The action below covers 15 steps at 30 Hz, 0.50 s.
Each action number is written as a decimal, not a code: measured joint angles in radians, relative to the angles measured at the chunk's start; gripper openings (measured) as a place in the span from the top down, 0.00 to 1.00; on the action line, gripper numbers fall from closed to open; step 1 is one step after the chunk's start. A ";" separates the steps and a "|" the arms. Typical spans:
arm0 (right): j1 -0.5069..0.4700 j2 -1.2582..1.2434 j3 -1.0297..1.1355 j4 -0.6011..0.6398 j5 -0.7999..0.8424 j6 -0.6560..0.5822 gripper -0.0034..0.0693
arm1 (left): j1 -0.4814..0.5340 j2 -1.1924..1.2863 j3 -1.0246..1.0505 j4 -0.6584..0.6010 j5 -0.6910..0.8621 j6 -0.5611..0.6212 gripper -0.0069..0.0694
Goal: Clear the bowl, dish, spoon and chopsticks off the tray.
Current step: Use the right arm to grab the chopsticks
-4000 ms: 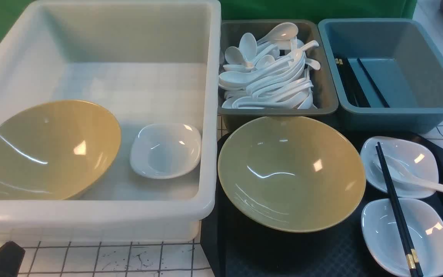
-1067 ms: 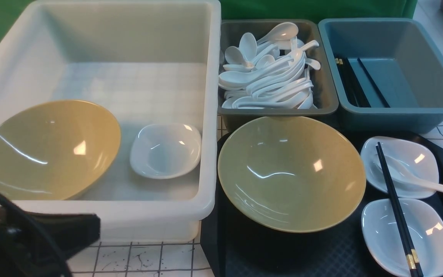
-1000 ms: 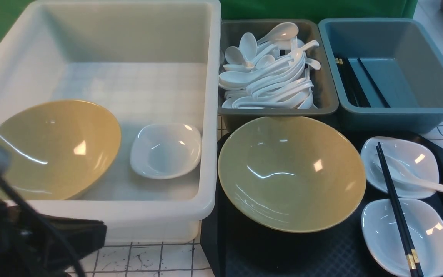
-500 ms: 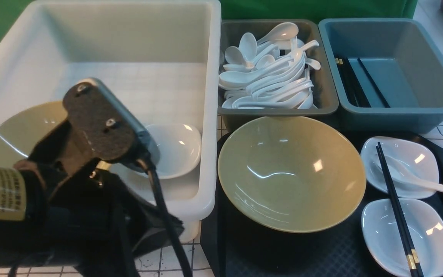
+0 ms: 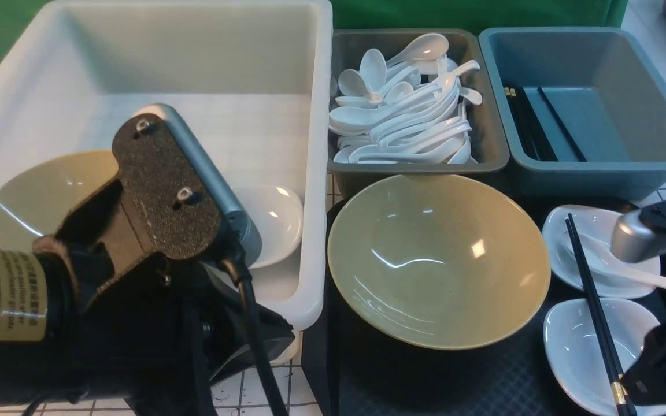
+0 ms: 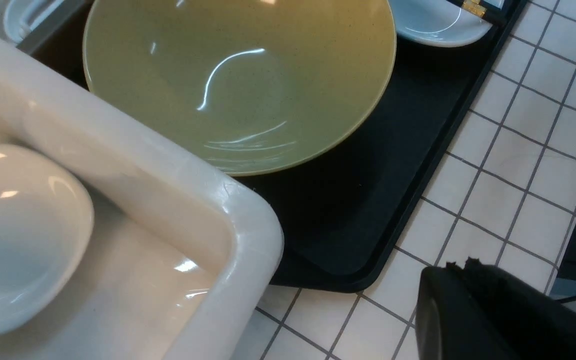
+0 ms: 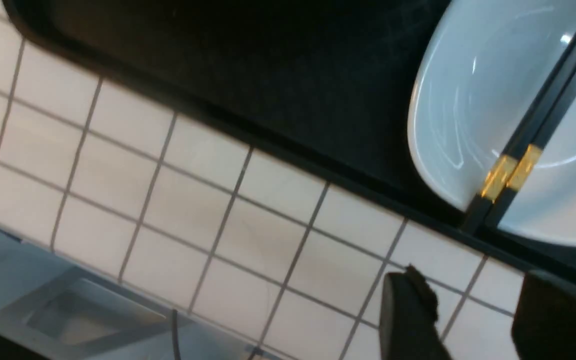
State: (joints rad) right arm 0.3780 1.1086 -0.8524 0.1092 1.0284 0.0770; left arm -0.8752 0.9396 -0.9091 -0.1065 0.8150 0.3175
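The olive-yellow bowl (image 5: pixel 438 260) (image 6: pixel 238 80) sits on the left part of the black tray (image 5: pixel 425 381) (image 6: pixel 368 200). On the tray's right stand two white dishes, one far (image 5: pixel 593 231) and one near (image 5: pixel 576 341) (image 7: pixel 458 115). The white spoon (image 5: pixel 628 271) lies in the far dish. Across both dishes lie the black chopsticks (image 5: pixel 593 312) (image 7: pixel 533 130). My left gripper (image 5: pixel 269 341) (image 6: pixel 460 264) is shut and empty above the tiled table by the tray's near left corner. By the tray's near rim my right gripper (image 5: pixel 636 384) (image 7: pixel 473 285) hangs open, close to the chopsticks' gold-banded ends.
Left of the tray stands a deep white tub (image 5: pixel 318 173) holding another yellow bowl (image 5: pixel 32 196) and a white dish (image 5: pixel 278 222). Behind the tray are a grey bin (image 5: pixel 420 169) with several white spoons and a blue bin (image 5: pixel 587 182) with black chopsticks.
My left arm has risen from the lower left and moved right, in front of the tub. The right arm has come into view at the right edge, over the dishes.
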 joint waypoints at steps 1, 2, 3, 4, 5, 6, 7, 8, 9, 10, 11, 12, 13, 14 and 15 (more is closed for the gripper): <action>0.000 0.003 0.000 -0.001 0.000 0.002 0.52 | 0.000 0.000 0.000 0.000 0.001 0.002 0.91; 0.000 0.037 -0.002 -0.007 -0.004 0.013 0.50 | 0.000 0.000 0.000 0.000 -0.003 0.011 0.91; -0.003 0.054 -0.003 -0.013 -0.010 0.020 0.49 | 0.000 0.000 0.000 0.000 -0.004 0.013 0.91; -0.012 0.075 -0.003 -0.018 -0.021 0.025 0.48 | 0.000 0.000 0.000 0.000 -0.006 0.016 0.91; -0.025 0.097 -0.003 -0.023 -0.037 0.028 0.47 | 0.000 0.000 0.000 0.000 -0.007 0.019 0.91; -0.039 0.114 -0.003 -0.027 -0.056 0.030 0.46 | 0.000 0.000 0.000 0.000 -0.007 0.019 0.91; -0.054 0.131 -0.004 -0.028 -0.067 0.031 0.45 | 0.000 0.000 0.000 0.000 -0.007 0.019 0.91; -0.077 0.156 -0.004 -0.034 -0.089 0.033 0.44 | 0.000 0.000 0.000 0.000 -0.007 0.021 0.91; -0.091 0.173 -0.005 -0.036 -0.099 0.034 0.44 | 0.000 0.000 0.000 0.000 -0.010 0.027 0.91; -0.110 0.204 -0.005 -0.038 -0.108 0.036 0.43 | 0.000 0.000 0.000 0.000 -0.016 0.033 0.91; -0.114 0.217 -0.005 -0.040 -0.114 0.036 0.43 | 0.000 0.000 0.000 0.000 -0.020 0.034 0.91; -0.119 0.240 -0.005 -0.040 -0.120 0.036 0.43 | 0.000 0.000 0.000 -0.001 -0.028 0.035 0.91; -0.120 0.254 -0.005 -0.040 -0.130 0.036 0.43 | 0.000 0.000 0.000 -0.002 -0.036 0.035 0.91; -0.120 0.277 -0.005 -0.041 -0.145 0.036 0.43 | 0.000 0.000 0.000 -0.003 -0.043 0.035 0.91; -0.120 0.303 -0.005 -0.040 -0.163 0.036 0.43 | 0.000 0.000 0.000 -0.004 -0.050 0.035 0.91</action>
State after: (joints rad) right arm 0.2584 1.4115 -0.8573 0.0695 0.8658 0.1132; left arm -0.8752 0.9396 -0.9091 -0.1107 0.7652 0.3525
